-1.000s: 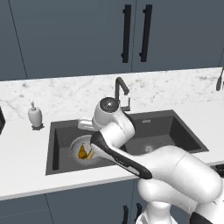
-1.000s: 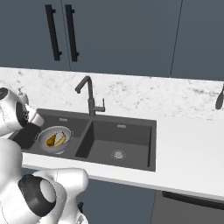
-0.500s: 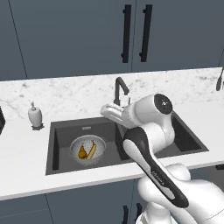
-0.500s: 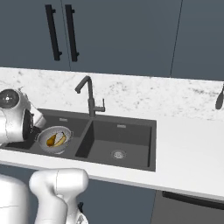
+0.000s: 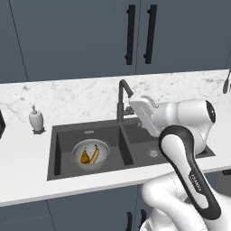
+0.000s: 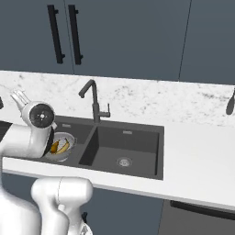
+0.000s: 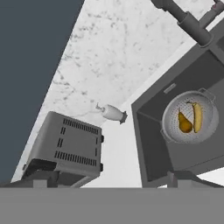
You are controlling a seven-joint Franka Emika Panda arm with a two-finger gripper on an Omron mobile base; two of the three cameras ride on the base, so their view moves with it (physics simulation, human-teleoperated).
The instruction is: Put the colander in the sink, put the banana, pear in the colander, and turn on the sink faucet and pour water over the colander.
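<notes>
Colander (image 5: 90,154) with banana (image 5: 94,155) and pear (image 5: 84,156) sits in sink's (image 5: 57,153) left basin; right basin free. My gripper (image 5: 140,107), jaws wide, empty, hovers beside faucet (image 5: 122,100).

The rectangular double-basin sink (image 5: 63,149) looked dark charcoal and matt, with a round steel drain (image 6: 123,161) in its right basin. The round perforated colander (image 5: 103,146) was pale silver-grey metal with a soft sheen. The tall angular faucet (image 6: 94,99) was dark-grey brushed-looking metal. The countertop (image 5: 67,97) was smooth plain white. The far cabinet doors (image 5: 67,40) were matt slate blue with black bar handles (image 5: 130,34). The boxy toaster (image 7: 70,146) seemed dull grey metal.
</notes>
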